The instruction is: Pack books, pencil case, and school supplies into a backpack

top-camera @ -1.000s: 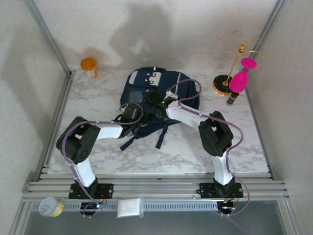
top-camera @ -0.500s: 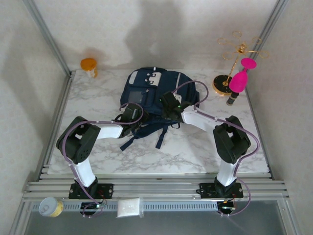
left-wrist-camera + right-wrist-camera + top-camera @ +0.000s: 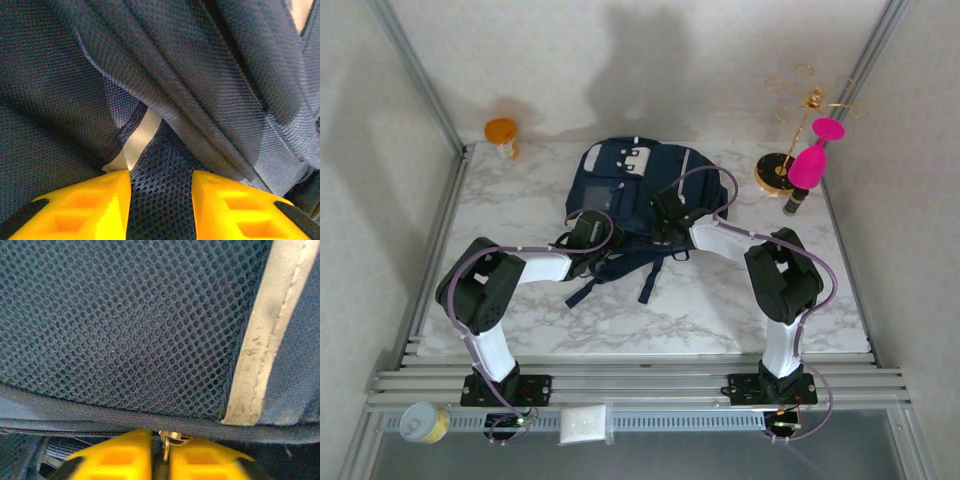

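**Right end effector closes on the zip pull**

The backpack lies flat at the middle of the surface's far edge, its straps trailing toward the near edge.

The right arm has changed over the last second. Its elbow has swung out toward the right edge. The right end effector has drawn back from over the middle of the pack to its near-right part. Its fingers, apart a second ago, have come together. The right wrist view shows the end effector with its yellow fingers almost touching and a small metal zip pull pinched between them. The pull sits just under the seam of a mesh panel.

The left end effector has not moved from the pack's near-left corner. Its wrist view shows the end effector with its fingers apart and navy mesh fabric between them. I cannot tell whether they pinch it or only straddle it.

The step in hand looks like working the zip, with the left side steadying the fabric. The pull is small, so a slip is the likely failure.
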{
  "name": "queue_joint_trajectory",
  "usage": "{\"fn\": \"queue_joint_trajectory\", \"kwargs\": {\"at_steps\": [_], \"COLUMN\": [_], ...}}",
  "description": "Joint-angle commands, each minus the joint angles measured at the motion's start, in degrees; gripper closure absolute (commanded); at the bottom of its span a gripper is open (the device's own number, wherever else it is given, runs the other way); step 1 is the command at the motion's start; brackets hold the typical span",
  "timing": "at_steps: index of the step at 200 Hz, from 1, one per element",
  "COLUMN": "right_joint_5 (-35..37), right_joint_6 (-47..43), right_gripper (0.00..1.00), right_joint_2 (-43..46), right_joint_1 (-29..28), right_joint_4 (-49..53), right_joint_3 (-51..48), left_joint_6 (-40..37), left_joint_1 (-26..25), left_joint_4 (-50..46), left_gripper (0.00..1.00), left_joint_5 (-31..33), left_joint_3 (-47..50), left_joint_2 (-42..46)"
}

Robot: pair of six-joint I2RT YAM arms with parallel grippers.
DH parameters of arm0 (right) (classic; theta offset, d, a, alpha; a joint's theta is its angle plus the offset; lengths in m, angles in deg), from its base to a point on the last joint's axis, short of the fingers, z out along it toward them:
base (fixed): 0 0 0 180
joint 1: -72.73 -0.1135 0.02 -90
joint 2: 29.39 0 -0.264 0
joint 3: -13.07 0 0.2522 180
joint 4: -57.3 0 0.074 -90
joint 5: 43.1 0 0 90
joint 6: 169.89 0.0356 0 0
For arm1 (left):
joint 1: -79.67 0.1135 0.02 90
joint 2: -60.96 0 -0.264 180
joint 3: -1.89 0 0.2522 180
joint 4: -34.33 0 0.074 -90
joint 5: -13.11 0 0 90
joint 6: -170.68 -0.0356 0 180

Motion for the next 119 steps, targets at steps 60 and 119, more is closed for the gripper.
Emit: {"fn": "queue_joint_trajectory", "kwargs": {"at_steps": [60, 119], "right_joint_5": [-5.34, -2.72], "right_joint_6": [-0.97, 5.37], "right_gripper": [1.0, 1.0], "right_joint_2": [3.45, 3.07], "right_joint_1": [-11.17, -13.19], "right_joint_4": [-0.25, 3.4], "right_joint_3": [3.23, 6.37], "left_joint_6": [-14.04, -3.79], "left_joint_1": [10.4, 8.93], "left_joint_4": [-3.08, -0.52], "left_gripper": [0.56, 0.53], "left_joint_5": [-5.64, -6.53], "left_joint_3": [-6.58, 9.47], "left_joint_2": [-2.45, 15.88]}}
